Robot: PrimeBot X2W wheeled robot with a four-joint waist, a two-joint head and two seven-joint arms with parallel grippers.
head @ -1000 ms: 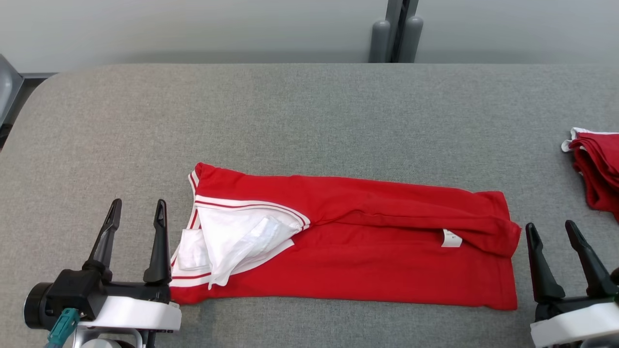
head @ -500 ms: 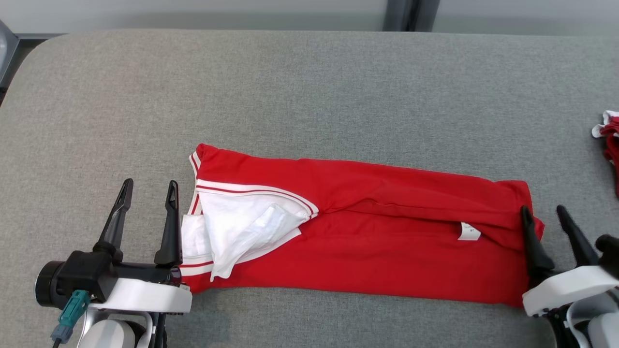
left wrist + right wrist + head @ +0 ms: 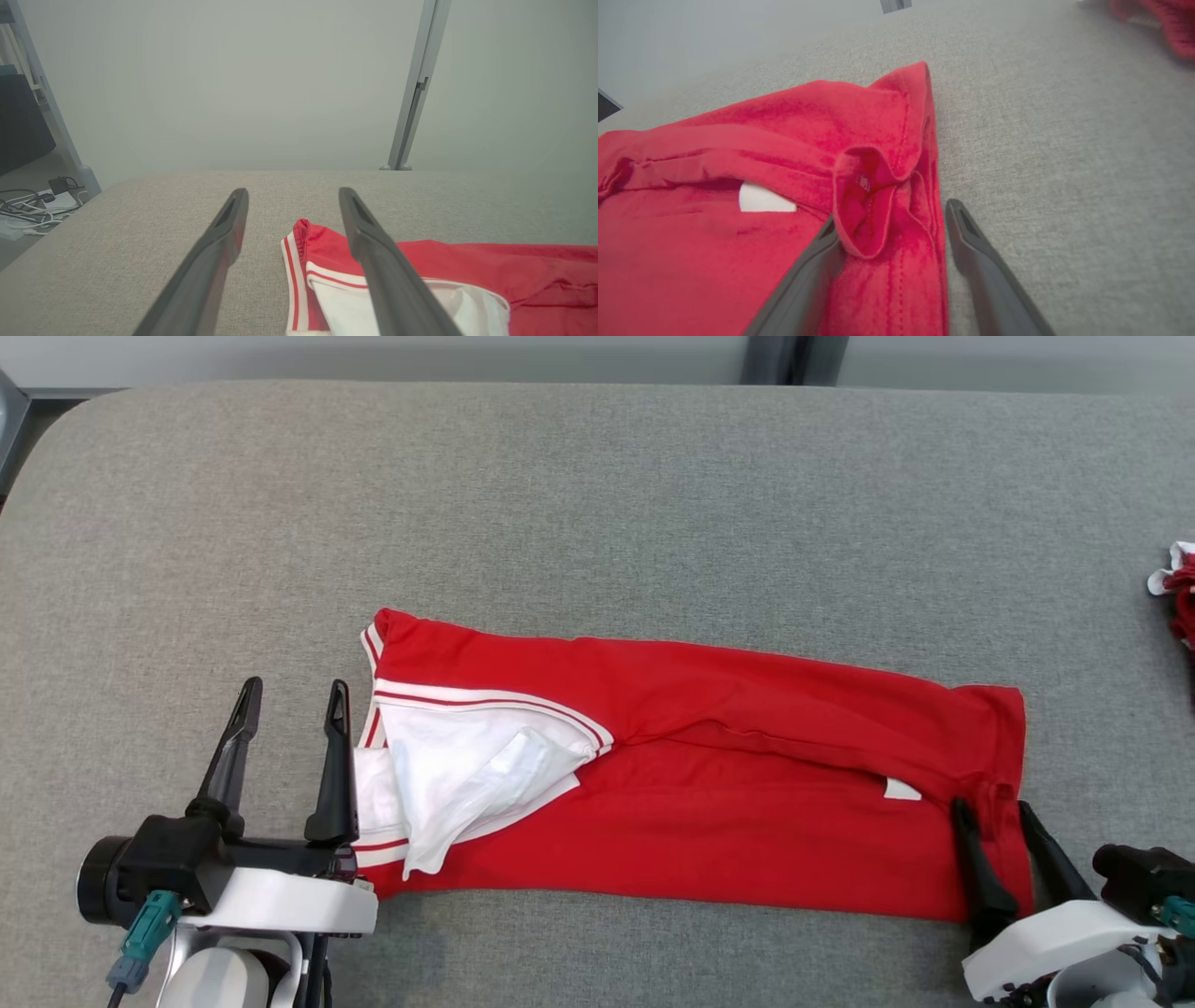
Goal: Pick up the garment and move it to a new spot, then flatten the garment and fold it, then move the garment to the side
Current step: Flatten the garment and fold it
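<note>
The garment (image 3: 709, 784), red with white striped trim, lies near the front middle of the grey desk (image 3: 597, 504) as a long narrow band running left to right. At its left end a white inner lining (image 3: 467, 775) is turned out. Near the right end a small white label (image 3: 901, 790) peeks from under a lengthwise flap.

From how it lies, I judge it is already at its new spot, flattened and folded once along its length. The crosswise fold and the move to the side are left to do.

My right gripper (image 3: 993, 805) is at the right hem corner with its fingers spread wide. In the right wrist view one finger rests on the cloth beside a puckered bit of hem, and the other is over bare desk. It has hold of nothing yet.

My left gripper (image 3: 294, 685) stands just beside the striped left end, equally wide open and empty. It does not touch the cloth.

Nothing is held in a bin or tray; the garment lies straight on the desk. Another red piece of clothing (image 3: 1178, 593) sits well apart at the far right edge.
</note>
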